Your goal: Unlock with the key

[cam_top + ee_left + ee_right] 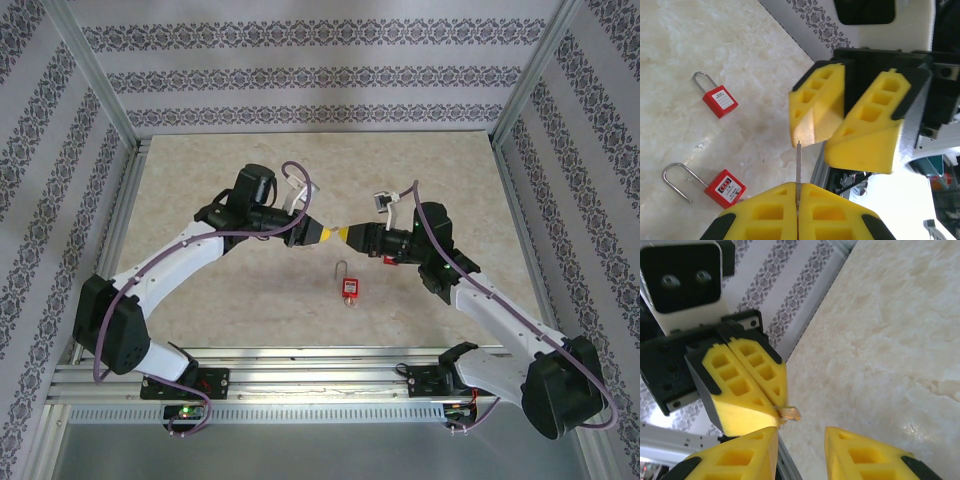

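Left gripper [324, 233] is off the table, fingers [747, 390] pressed together on the key [799, 162], blade poking out toward the other arm. Right gripper [347, 234] sits tip to tip with it, fingers [870, 125] spread with a clear gap. The key tip is at the mouth of that gap, not clamped by the right. Looks like a handover in progress. Both red padlocks, one [720, 101] and the other [726, 187], lie on the tabletop [220, 180] below, one shackle open, well apart from the key. Left to do: finish the transfer, insert, turn.
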### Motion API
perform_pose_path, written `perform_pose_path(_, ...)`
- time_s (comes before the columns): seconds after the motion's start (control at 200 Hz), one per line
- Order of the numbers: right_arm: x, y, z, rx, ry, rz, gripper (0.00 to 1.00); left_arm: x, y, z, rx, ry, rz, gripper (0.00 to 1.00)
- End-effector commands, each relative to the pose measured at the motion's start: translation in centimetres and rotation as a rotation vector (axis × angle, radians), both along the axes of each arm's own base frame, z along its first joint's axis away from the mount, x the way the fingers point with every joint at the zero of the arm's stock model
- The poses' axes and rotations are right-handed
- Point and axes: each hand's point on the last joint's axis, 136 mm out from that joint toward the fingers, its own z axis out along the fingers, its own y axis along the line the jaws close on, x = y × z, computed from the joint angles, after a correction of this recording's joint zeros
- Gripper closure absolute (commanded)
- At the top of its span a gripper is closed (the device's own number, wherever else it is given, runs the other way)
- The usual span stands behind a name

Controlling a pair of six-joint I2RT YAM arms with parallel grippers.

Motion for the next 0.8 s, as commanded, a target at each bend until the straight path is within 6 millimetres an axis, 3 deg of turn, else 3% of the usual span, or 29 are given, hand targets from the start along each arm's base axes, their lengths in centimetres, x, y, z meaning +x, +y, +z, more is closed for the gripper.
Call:
perform_pose_path(0.0, -1.0, 0.4, 2.2, 0.009, -0.167, 0.15, 0.7, -1.0, 1.1, -0.4, 0.083, -0.034, -0.06, 1.0)
perform_pose_path(0.275, -2.2, 0.0, 3.7, -0.007, -0.535, 0.265, 0.72, -1.4, 1.6, -0.7, 0.168, -0.08, -0.126, 1.0)
perform_pose_path(0.48, -3.6, 0.9, 3.3, -0.007, -0.572, 0.406, 0.72, -1.6, 1.5, -0.6, 0.184, -0.126, -0.149, 1.0)
perform_pose_path(0.64, -4.4, 1.8, 1.5, -0.031, -0.574, 0.445, 0.72, -1.9, 1.3, 0.0, 0.155, -0.138, -0.161, 1.0)
perform_pose_path(0.794, -3.9, 2.2, 0.5, -0.052, -0.567, 0.438, 0.74, -2.7, 0.9, 0.1, 0.144, -0.144, -0.188, 1.0)
